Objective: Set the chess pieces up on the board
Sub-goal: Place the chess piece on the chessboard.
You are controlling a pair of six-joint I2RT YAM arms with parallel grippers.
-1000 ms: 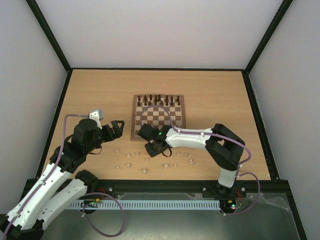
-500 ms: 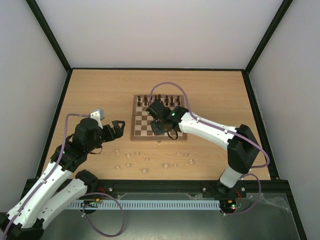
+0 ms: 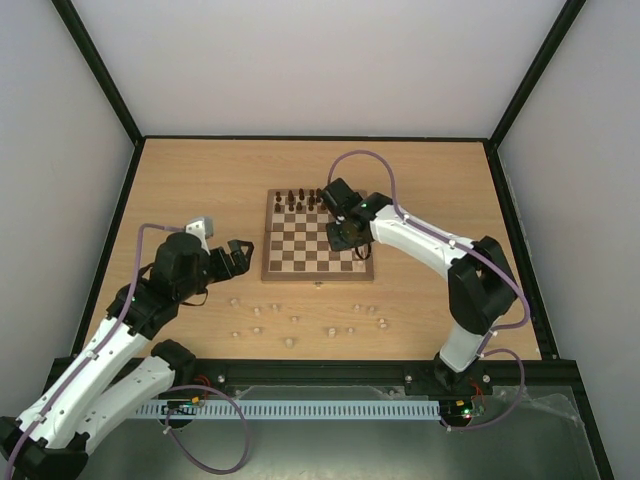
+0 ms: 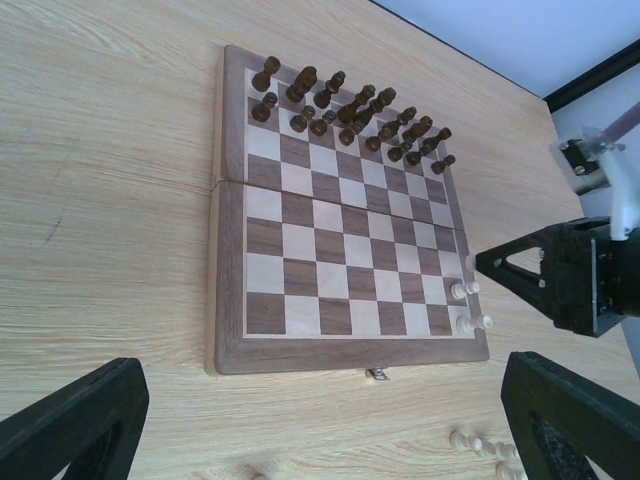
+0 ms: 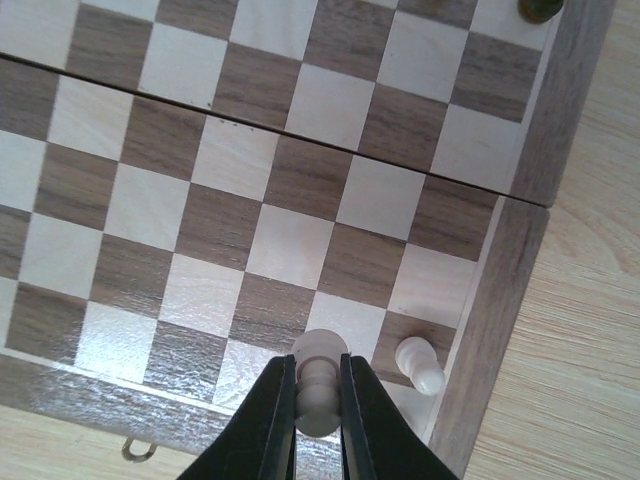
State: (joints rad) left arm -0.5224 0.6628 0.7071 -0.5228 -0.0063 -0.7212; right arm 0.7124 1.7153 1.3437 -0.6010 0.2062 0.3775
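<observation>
right fingers [image 5: 272, 420] are clenched on a pale chess piece [image 5: 318, 398], holding it over the near right corner of the board [image 3: 305, 250], just beside another pale piece [image 5: 420, 365] standing by the border. left fingers [image 4: 80, 425] gape wide, hovering off the board's left side. more pale pieces [image 3: 330, 330] lie scattered on the counter [image 3: 200, 180] in front. dark pieces [image 4: 350, 105] line the far rows.

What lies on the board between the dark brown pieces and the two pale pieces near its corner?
Only bare squares of the checkered wooden chessboard, in the left wrist view.
</observation>
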